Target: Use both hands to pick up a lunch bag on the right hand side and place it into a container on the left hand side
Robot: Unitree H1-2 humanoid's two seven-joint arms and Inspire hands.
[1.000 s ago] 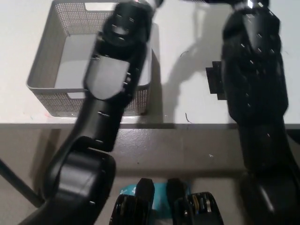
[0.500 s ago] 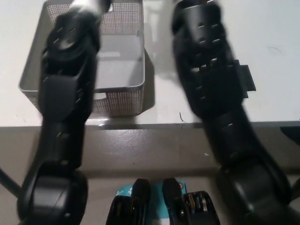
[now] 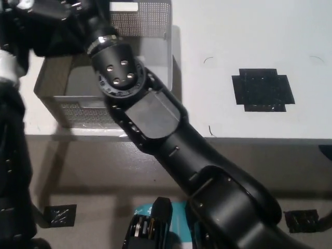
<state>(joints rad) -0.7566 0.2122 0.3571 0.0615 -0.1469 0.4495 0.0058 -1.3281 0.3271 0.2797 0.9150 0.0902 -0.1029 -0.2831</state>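
The grey mesh container (image 3: 150,21) stands on the white table at the upper left. My black right arm (image 3: 155,119) reaches from the bottom right diagonally across the container's front wall. Its wrist ends at a dark bulky shape (image 3: 46,26) over the container's left part, which looks like the lunch bag, though it is blurred. My right hand is hidden against that shape. My left arm runs up the left edge, and only a white patch of my left hand (image 3: 8,65) shows beside the dark shape.
A black cross-shaped tape mark (image 3: 262,89) lies on the white table (image 3: 233,41) at the right. The table's front edge (image 3: 259,139) runs across the middle, with brown floor below it. Small black marks lie on the floor.
Both arms have swung to the left, and the right arm now crosses the container. The black tape mark, covered by the right arm before, is uncovered. The view has also shifted.
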